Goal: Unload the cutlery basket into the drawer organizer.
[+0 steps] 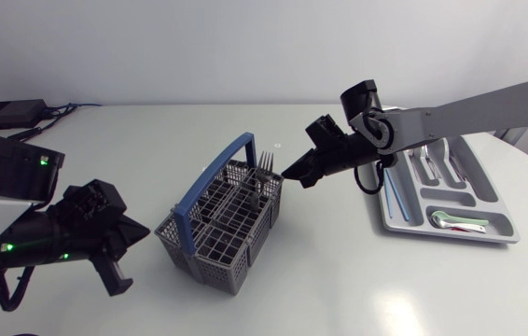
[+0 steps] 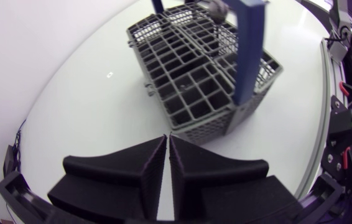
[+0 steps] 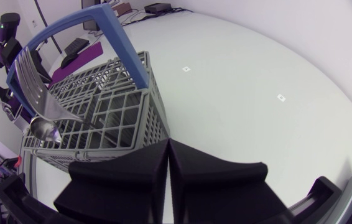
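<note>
Basket (image 1: 213, 229), grey grid with a blue handle (image 1: 210, 177), stands on the white table (image 1: 320, 280) just off its middle toward 8 o'clock. A fork (image 1: 266, 169) stands tines up in the basket's corner at 2 o'clock; the right wrist view shows a spoon (image 3: 45, 129) leaning beside it in the same corner.

Right gripper (image 1: 294, 175) hangs at 2 o'clock from the basket, its tips just beside that corner and apart from the fork. Its fingers are pressed together and hold nothing.

Left gripper (image 1: 141, 232) sits at 9 o'clock from the basket, near it but not touching. Its fingers are likewise closed on nothing, and the basket's end wall lies just ahead of their tips.

Organizer (image 1: 446, 234) lies at 3 o'clock on the table, well apart from the basket. It holds several pieces of cutlery in its long compartments and a green-handled piece (image 1: 458, 222) in its crosswise one.
</note>
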You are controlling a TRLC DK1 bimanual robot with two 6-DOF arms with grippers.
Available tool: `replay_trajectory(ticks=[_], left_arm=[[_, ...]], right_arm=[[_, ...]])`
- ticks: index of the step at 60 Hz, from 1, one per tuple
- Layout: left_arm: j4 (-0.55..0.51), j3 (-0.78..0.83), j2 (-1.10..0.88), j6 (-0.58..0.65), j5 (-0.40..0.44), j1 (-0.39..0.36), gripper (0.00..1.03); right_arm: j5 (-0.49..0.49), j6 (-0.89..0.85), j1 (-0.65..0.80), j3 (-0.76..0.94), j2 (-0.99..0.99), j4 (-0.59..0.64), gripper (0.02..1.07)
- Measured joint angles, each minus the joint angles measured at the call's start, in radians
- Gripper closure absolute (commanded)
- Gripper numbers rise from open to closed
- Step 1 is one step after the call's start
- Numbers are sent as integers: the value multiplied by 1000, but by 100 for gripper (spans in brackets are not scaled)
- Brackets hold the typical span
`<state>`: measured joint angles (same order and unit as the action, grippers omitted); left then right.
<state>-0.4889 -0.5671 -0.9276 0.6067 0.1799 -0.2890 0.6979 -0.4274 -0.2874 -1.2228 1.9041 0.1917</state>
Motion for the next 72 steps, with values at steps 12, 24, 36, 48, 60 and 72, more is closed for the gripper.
replay_trajectory(ticks=[12, 24, 36, 48, 60, 72], left_arm=[[-83, 21, 30, 15, 7, -109, 90], [12, 58, -71, 23, 11, -117, 90], [177, 51, -210, 47, 18, -54, 91], [315, 6, -341, 71, 15, -2, 92], [388, -74, -494, 75, -2, 11, 92], [412, -216, -640, 75, 2, 41, 92]], right_arm=[[-14, 0, -1, -2, 9, -3, 101], [-18, 0, -20, -21, 24, -10, 101], [-25, 1, -49, -26, 24, -13, 101], [-49, 0, -34, 37, -34, -16, 101], [-68, 0, -19, 135, -121, -8, 101], [-82, 0, -1, 215, -187, -9, 101]])
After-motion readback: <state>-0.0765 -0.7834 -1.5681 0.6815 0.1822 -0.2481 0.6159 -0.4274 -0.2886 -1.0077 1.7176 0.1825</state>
